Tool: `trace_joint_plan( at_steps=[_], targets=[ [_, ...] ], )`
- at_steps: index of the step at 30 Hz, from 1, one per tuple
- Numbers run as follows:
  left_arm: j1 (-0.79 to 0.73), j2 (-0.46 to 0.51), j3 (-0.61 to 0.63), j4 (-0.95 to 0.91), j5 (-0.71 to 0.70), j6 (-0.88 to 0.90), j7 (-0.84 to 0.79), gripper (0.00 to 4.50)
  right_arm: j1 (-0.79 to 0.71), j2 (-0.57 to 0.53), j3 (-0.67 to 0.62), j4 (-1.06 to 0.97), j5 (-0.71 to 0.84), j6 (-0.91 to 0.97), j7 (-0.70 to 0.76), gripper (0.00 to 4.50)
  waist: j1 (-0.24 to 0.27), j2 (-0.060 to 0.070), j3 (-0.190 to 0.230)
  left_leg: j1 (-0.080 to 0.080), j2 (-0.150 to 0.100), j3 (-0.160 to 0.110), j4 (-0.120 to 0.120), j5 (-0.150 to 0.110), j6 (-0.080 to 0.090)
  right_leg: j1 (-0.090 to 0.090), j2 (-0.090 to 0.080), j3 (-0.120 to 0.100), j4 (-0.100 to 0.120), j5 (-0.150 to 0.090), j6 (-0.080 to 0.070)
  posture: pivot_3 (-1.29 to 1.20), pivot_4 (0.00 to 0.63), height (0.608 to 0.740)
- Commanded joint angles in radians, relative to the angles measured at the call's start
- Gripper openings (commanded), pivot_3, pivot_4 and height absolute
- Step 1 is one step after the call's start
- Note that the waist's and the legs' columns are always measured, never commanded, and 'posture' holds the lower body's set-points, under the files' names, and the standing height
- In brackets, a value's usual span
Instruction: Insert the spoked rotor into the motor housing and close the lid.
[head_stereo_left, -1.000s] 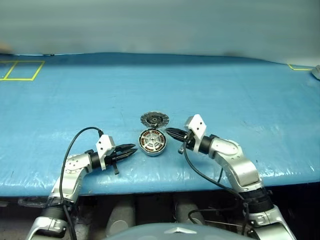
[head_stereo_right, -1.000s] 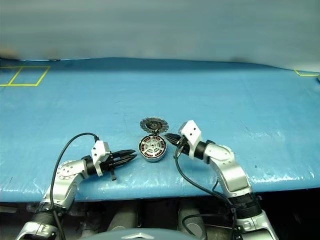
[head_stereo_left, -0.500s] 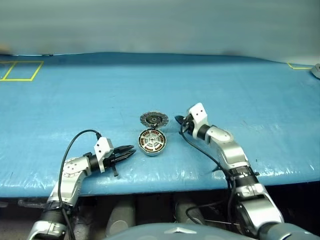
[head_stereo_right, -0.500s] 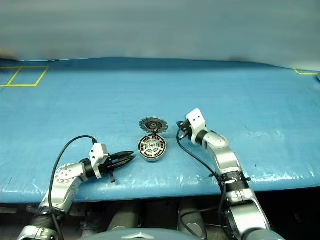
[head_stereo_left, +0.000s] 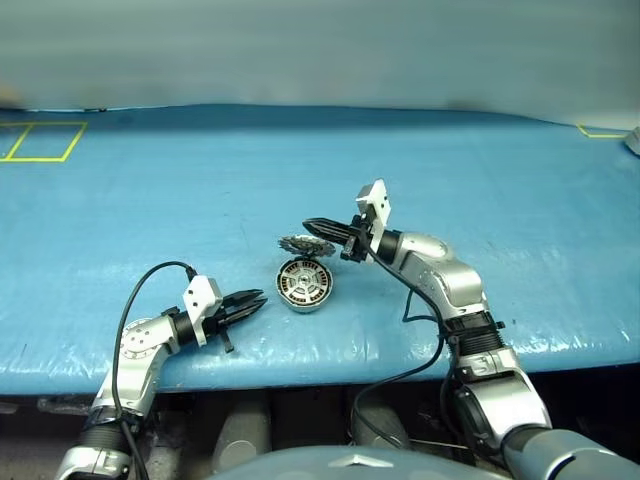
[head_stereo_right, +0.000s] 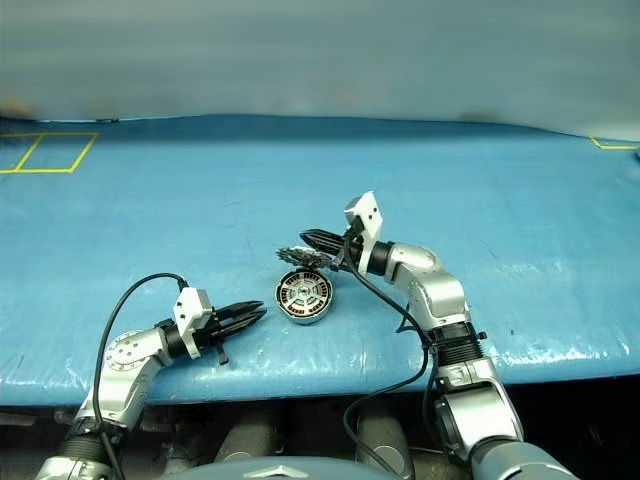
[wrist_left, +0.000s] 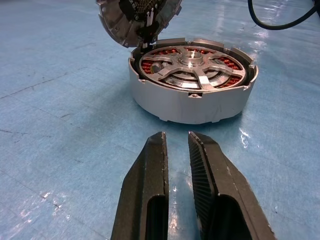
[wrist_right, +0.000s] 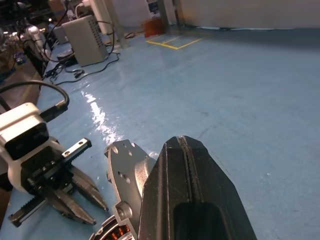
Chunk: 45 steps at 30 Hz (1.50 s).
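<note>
A: Where do things stand on the counter (head_stereo_left: 150, 200)?
B: The motor housing (head_stereo_left: 304, 284) sits near its front edge, the spoked rotor (wrist_left: 192, 65) already seated inside; the lid (head_stereo_left: 304, 245), hinged at the housing's 12 o'clock, stands half-raised.
A: And the hands?
B: The right hand (head_stereo_left: 312, 224), fingers together, is at the lid; the left hand (head_stereo_left: 255, 299), slightly apart and empty, waits at 8 o'clock. Next, I'd judge, push the lid down flat.

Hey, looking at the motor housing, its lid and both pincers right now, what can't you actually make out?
- Head views: contact between the shut right pincer and the tilted lid is unclear; the fingers cover its rim.
- Left wrist view: the lid's upper part is cut off by the picture's edge.
- Right wrist view: the motor housing is mostly hidden behind that pincer's fingers.
- Left pincer: empty, narrow gap.
</note>
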Motion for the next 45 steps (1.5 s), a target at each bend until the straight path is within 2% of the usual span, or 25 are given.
trace_joint_plan(
  at_steps=[1, 9, 19, 23, 27, 30, 42, 45],
  targets=[
    [0.004, -0.001, 0.026, -0.037, -0.015, -0.02, 0.011, 0.74, 0.043, -0.019, 0.042, -0.079, -0.008, 0.009, 0.026, 0.0, 0.0, 0.0, 0.0, 0.0, 0.0, 0.0, 0.0, 0.0, 0.0, 0.0, 0.0, 0.0, 0.0, 0.0, 0.0, 0.0, 0.15, 0.74],
    [0.0, -0.002, 0.025, -0.033, -0.014, -0.016, 0.013, 0.74, 0.136, -0.038, 0.162, -0.105, -0.128, -0.028, -0.023, 0.0, 0.0, 0.0, 0.0, 0.0, 0.0, 0.0, 0.0, 0.0, 0.0, 0.0, 0.0, 0.0, 0.0, 0.0, 0.0, 0.0, 0.15, 0.74],
    [-0.017, -0.013, 0.009, -0.021, -0.01, -0.015, -0.001, 0.74, 0.189, -0.031, 0.191, -0.102, -0.198, -0.104, -0.079, 0.0, 0.0, -0.001, 0.0, 0.002, 0.0, 0.001, 0.001, 0.0, 0.0, 0.001, 0.0, 0.0, 0.0, 0.0, 0.0, 0.0, 0.15, 0.74],
    [-0.019, -0.019, 0.008, -0.017, -0.007, -0.019, -0.004, 0.74, 0.199, -0.022, 0.155, -0.133, -0.166, -0.097, -0.093, 0.0, 0.0, -0.001, 0.0, 0.002, 0.0, 0.001, 0.001, 0.0, 0.0, 0.002, 0.0, 0.0, 0.0, 0.0, 0.0, 0.0, 0.15, 0.74],
    [-0.021, -0.024, 0.004, -0.008, -0.002, -0.025, -0.007, 0.74, 0.204, 0.048, 0.069, -0.163, -0.096, -0.147, -0.15, 0.0, 0.0, 0.0, 0.0, 0.001, 0.0, 0.0, 0.001, 0.0, 0.0, 0.001, 0.0, 0.0, 0.0, 0.0, 0.0, 0.0, 0.15, 0.74],
    [-0.029, -0.027, 0.003, 0.0, 0.002, -0.028, -0.01, 0.78, 0.22, 0.045, 0.089, -0.185, -0.113, -0.152, -0.145, 0.54, 0.001, 0.0, 0.0, 0.001, 0.0, 0.0, 0.001, 0.0, 0.0, 0.001, 0.0, 0.0, 0.0, 0.0, 0.0, 0.0, 0.15, 0.74],
    [-0.036, -0.028, -0.003, 0.001, 0.003, -0.026, -0.023, 0.78, 0.26, 0.068, 0.136, -0.204, -0.161, -0.192, -0.195, 4.45, 0.001, 0.0, 0.0, 0.001, 0.0, 0.0, 0.001, 0.0, 0.0, 0.001, 0.0, 0.0, 0.0, 0.0, 0.0, 0.0, 0.15, 0.74],
    [-0.035, -0.029, -0.003, 0.0, 0.003, -0.025, -0.025, 0.78, 0.261, 0.065, 0.146, -0.189, -0.195, -0.204, -0.218, 4.45, 0.001, 0.0, 0.0, 0.001, 0.0, 0.0, 0.002, 0.0, 0.0, 0.001, 0.0, 0.0, 0.0, 0.0, 0.0, 0.0, 0.15, 0.74]
  ],
)
